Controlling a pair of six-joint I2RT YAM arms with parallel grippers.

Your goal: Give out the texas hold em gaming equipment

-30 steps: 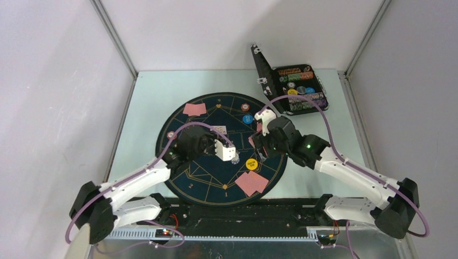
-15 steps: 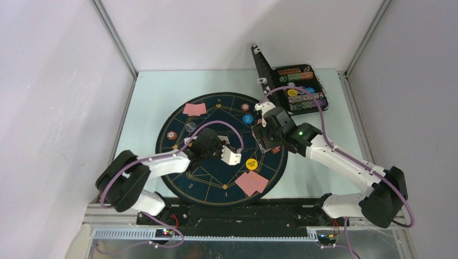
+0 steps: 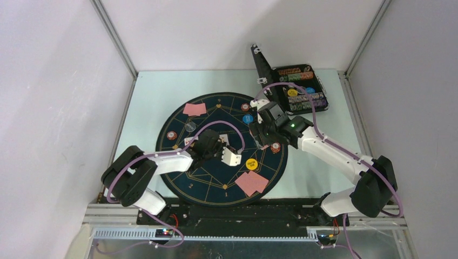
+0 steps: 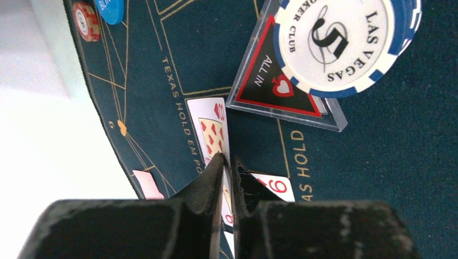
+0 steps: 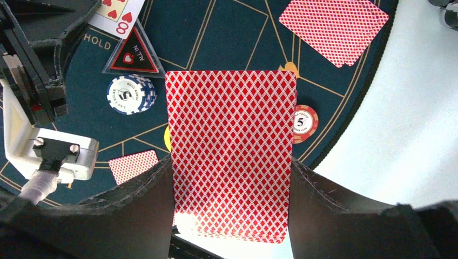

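Gripping the deck of red-backed cards (image 5: 231, 129) by its long edges, the right claw (image 5: 231, 164) hovered over the mat (image 5: 227, 38), far right, probably ready for dealing. The left claw (image 4: 229, 164), nearly closed, stood at the face-up cards (image 4: 211, 127) mid-mat; whether it pinched one, I cannot tell.

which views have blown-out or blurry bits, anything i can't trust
Left wrist: the bare table is blown out to white and the left end effector is dark and soft, while the blue-and-white chip reads sharp. Right wrist: the table glares at right, the card deck in the right end effector is crisp. Top external: even light, chip lettering too small to read.
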